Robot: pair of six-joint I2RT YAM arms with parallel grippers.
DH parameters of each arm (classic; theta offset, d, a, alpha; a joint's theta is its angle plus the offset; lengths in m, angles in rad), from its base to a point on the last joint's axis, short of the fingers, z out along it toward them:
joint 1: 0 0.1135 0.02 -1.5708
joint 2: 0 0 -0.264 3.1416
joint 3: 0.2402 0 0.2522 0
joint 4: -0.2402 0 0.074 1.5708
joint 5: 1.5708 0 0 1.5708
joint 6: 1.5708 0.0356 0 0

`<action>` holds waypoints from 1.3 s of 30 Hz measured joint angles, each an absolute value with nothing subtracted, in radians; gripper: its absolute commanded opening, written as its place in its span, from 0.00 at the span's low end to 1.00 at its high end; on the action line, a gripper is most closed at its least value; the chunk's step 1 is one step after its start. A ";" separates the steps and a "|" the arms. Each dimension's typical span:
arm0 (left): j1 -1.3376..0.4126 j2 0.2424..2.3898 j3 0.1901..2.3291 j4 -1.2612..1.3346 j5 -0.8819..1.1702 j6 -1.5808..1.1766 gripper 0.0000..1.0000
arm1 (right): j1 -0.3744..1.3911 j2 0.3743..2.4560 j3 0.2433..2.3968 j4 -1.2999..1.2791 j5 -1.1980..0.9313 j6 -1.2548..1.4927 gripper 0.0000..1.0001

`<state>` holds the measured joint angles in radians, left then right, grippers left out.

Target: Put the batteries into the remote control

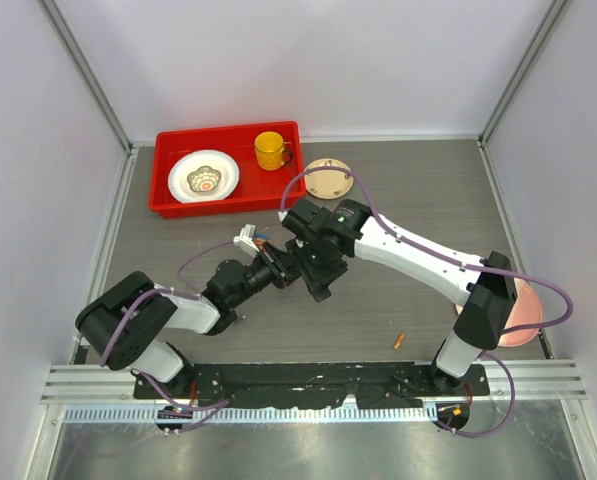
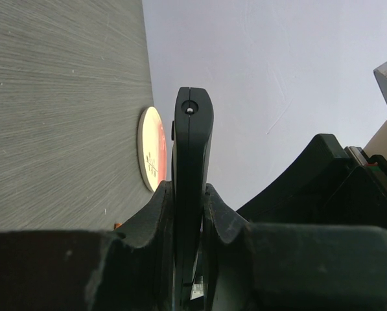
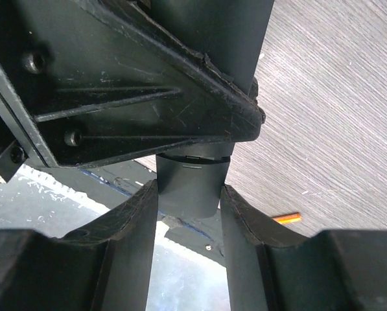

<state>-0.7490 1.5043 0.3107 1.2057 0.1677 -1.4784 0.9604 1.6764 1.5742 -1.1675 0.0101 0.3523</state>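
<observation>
The black remote control (image 2: 193, 142) stands edge-on between the jaws of my left gripper (image 2: 188, 191), which is shut on it. My right gripper (image 3: 188, 194) is closed on the sides of the remote control's (image 3: 188, 178) lower end, where a seam crosses its back. In the top view the left gripper (image 1: 281, 268) and right gripper (image 1: 313, 268) meet at the middle of the table, and the remote is mostly hidden between them. One orange battery (image 1: 399, 341) lies alone on the table near the front right, also seen past the right finger as the orange battery (image 3: 287, 218).
A red tray (image 1: 168, 180) at the back left holds a white plate (image 1: 204, 176) and a yellow cup (image 1: 271, 150). A round tan disc (image 1: 329, 177) lies beside it. A pink plate (image 1: 526, 310) sits at the right edge behind the right arm.
</observation>
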 measured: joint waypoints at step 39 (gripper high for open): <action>-0.811 1.497 0.332 1.199 0.127 -1.436 0.00 | 0.900 1.692 1.614 -1.245 -0.067 0.327 0.01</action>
<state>-0.8108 1.4967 0.3321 1.1992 0.1272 -1.4361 0.8997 1.6920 1.6142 -1.2449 -0.0669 0.3271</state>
